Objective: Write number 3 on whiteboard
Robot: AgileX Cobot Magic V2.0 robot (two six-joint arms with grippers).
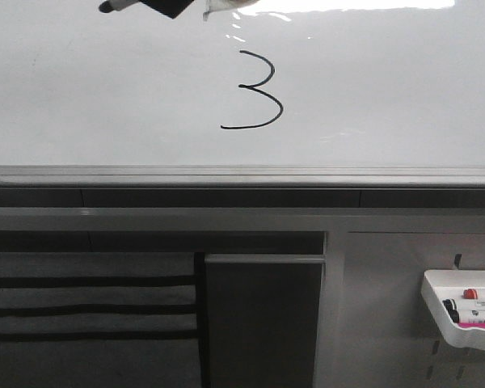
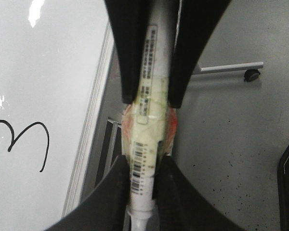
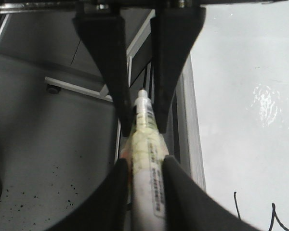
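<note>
The thin black hand-drawn number 3 (image 1: 255, 90) sits complete on the large glossy white whiteboard (image 1: 105, 105), upper centre, above the grey metal bottom rail (image 1: 242, 175). Left end effector (image 2: 147, 103) is clamped on a taped white marker pen (image 2: 147, 144) — clear of the board surface. Right end effector (image 3: 139, 120) is likewise clamped on the same taped white marker (image 3: 147, 159) — off the board.

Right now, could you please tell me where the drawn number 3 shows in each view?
Front view: the number 3 sits upper centre on the whiteboard.
Left wrist view: whole digit at the left edge.
Right wrist view: only stroke ends at the lower right corner.
Shared landmark: the whiteboard's grey rail.
</note>
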